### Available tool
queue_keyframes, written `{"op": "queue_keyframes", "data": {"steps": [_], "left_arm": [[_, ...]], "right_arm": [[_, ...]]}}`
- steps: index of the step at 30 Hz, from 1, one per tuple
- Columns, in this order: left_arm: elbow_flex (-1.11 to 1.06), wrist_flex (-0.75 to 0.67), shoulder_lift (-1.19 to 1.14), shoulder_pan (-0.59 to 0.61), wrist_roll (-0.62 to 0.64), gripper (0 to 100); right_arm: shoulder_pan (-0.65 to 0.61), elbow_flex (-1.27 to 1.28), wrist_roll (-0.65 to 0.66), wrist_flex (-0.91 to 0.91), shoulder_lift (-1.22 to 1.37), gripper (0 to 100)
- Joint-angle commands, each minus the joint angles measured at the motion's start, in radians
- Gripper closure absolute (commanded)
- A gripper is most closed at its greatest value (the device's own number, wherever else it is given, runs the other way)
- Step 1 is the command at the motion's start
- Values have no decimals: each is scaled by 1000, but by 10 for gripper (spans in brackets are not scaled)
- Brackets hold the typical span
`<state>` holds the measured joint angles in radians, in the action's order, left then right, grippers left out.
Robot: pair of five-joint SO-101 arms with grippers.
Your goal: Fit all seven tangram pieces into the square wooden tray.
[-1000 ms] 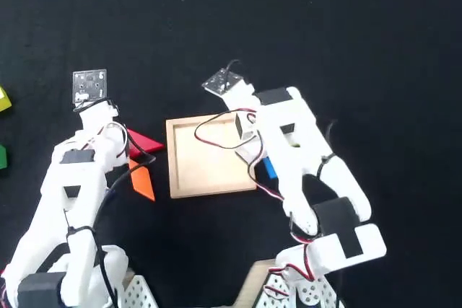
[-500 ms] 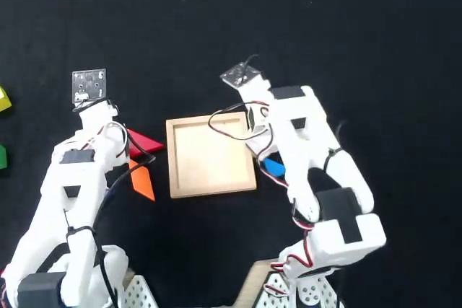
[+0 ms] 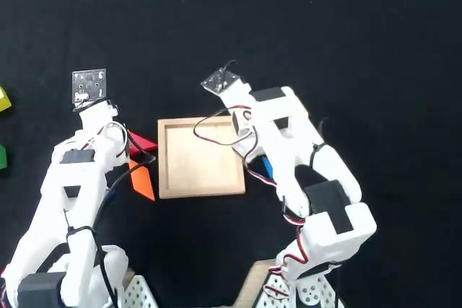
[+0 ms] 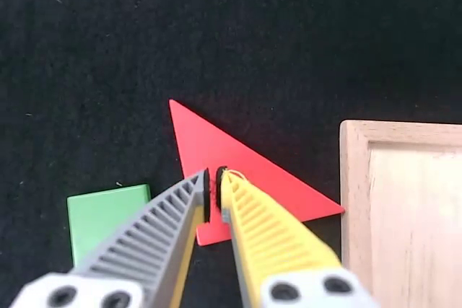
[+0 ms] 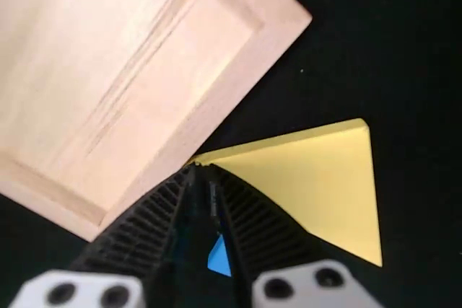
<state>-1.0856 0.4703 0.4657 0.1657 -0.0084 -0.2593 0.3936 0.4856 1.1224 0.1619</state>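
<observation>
Sitting mid-frame in the high view, the wooden tray lies flat on the black surface. The left gripper has its fingers pressed together over the red triangle, whose long edge slants toward the tray's corner, with a green piece beside it. The right gripper is closed too, at the tray's rim, where the yellow triangle points a tip.

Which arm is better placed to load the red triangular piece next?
Left. The left gripper sits over the red triangular piece beside the square wooden tray; the right gripper is by the yellow triangular piece.
</observation>
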Motion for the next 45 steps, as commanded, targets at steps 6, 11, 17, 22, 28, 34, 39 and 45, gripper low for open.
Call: {"op": "queue_keyframes", "data": {"steps": [6,11,17,22,28,34,39,45], "left_arm": [[10,-20,0,7,2,942],[10,-20,-3,7,2,942],[7,-21,-5,7,2,942],[8,-21,-9,7,2,942],[8,-21,-11,7,2,942],[10,-21,-11,7,0,942],[12,-21,-11,7,0,942],[10,-21,-11,7,0,942]], "right_arm": [[155,-154,12,5,-176,987],[144,-168,6,-100,-127,987],[91,-274,9,-72,68,987],[94,-397,9,-5,213,987],[114,-473,11,43,321,987],[250,-469,11,43,331,988],[330,-467,97,127,318,988],[351,-364,236,203,271,988]]}}
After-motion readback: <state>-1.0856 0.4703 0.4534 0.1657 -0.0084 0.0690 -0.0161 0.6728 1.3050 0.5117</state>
